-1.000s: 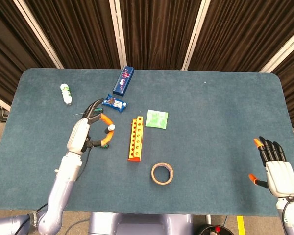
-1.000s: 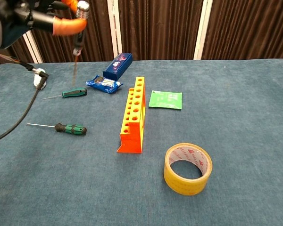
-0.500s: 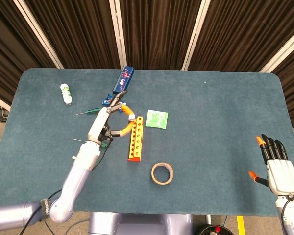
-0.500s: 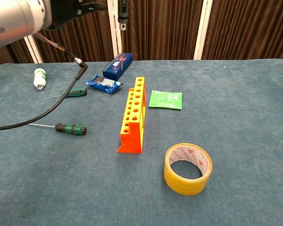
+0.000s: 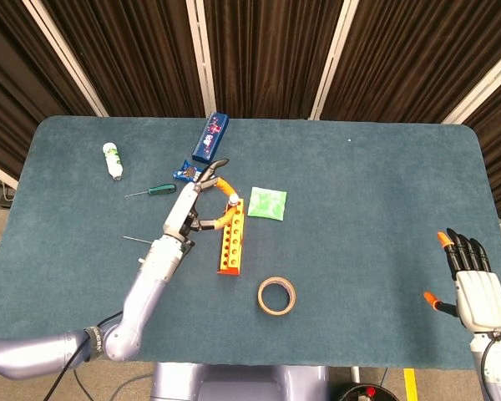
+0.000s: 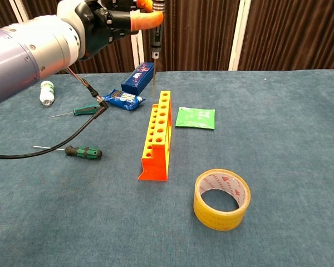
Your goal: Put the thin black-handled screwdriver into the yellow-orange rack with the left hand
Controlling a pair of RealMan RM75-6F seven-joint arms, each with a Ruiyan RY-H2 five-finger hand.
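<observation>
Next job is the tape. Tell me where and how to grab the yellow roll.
The tape roll lies flat with its hole facing up and bare table around it. Come straight down and pinch the near wall, thumb inside the hole, fingers outside. The right hand is farther away but holds nothing.

I saw a roll of yellowish tape [image 6: 221,199] at the lower right of the chest view, a green sachet [image 6: 195,118] mid-frame, a dark blue box [image 6: 138,77] and blue packet [image 6: 122,100] above, two green-handled screwdrivers [image 6: 84,152] [image 6: 87,109] and a white bottle [image 6: 46,92] at left.
</observation>
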